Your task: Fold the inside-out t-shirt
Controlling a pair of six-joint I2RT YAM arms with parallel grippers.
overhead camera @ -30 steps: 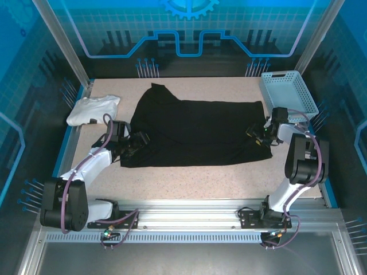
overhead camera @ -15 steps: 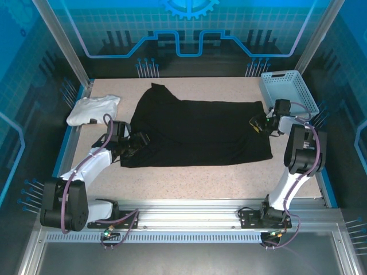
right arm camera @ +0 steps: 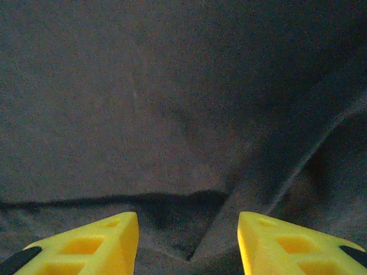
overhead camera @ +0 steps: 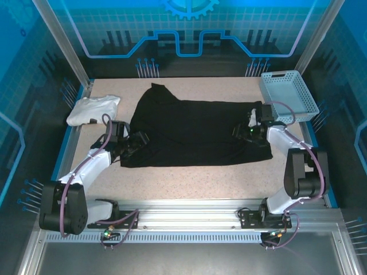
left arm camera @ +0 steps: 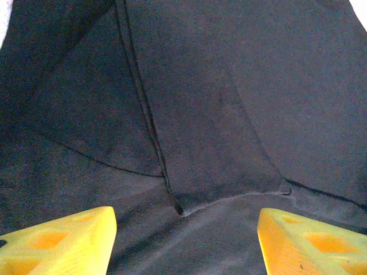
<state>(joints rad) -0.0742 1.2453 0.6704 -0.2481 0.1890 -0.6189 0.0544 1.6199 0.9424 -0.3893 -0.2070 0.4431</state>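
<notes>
A robotics lab cell: robot arms (overhead camera: 86, 166) are sitting bolted to an aluminium rail (overhead camera: 189, 207), blue gear-printed panels (overhead camera: 189, 28) enclosing the counter (overhead camera: 189, 180).

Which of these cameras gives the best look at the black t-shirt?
The top view: the whole t-shirt is visible, outline and all. The left wrist view gives a close-up of a seam, the right wrist view a soft fold.

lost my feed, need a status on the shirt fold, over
Left gripper open over t-shirt, left edge. Right gripper open over its right end. The t-shirt lies flat, dark side up. Nearby white garment apart, far left.
</notes>
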